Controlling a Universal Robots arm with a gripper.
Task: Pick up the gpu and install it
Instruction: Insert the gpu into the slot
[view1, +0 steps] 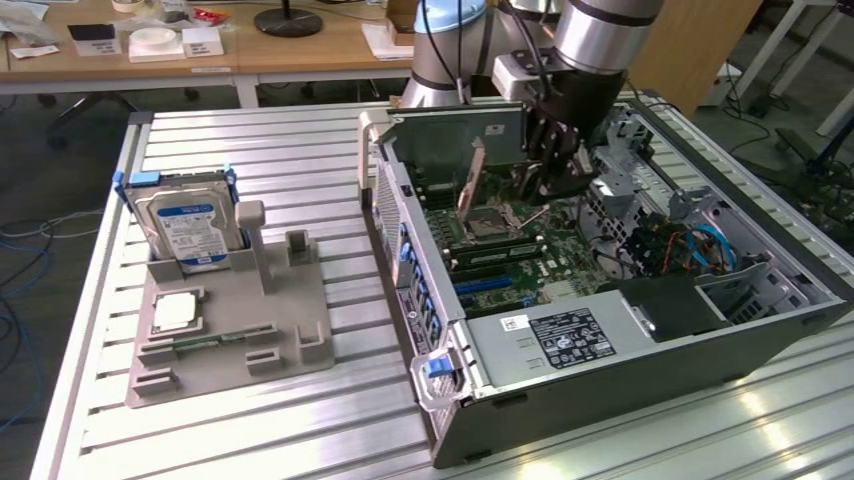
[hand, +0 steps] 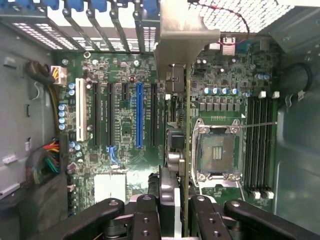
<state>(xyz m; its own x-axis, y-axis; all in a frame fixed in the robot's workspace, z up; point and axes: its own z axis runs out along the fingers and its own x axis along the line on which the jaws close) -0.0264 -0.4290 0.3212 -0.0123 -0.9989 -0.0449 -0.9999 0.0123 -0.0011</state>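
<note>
- One gpu (hand: 182, 40) sits clamped edge-on between the black, jointed fingers (hand: 145, 212) of the gripper (hand: 174, 217). We see it as a thin dark board with a bare silver metal bracket at its end.
- We find it inside the open computer case (view1: 627, 400), hanging over the green motherboard (hand: 125, 150). Its edge runs between the row of long slots and the square CPU socket (hand: 217, 152). We cannot tell whether it touches the board.
- Beside it we see a black slot (hand: 152, 115), then a blue slot (hand: 139, 115), and farther off a white slot (hand: 80, 115). Past the socket lie the long memory slots (hand: 260, 145).
- The bracket stands close to the case's rear wall, with its perforated metal covers and blue clips (hand: 100, 5).
- Room is tight: grey sheet-metal walls all round, a boxy power supply (view1: 561, 340) at the near end, and a coloured cable bundle (hand: 50, 155) at one side.
- On the exterior view's left, well apart on the ribbed aluminium table (view1: 267, 160), a grey holder (view1: 287, 330) carries an upright silver hard drive (view1: 187, 225) and a flat square CPU chip (view1: 176, 312).
</note>
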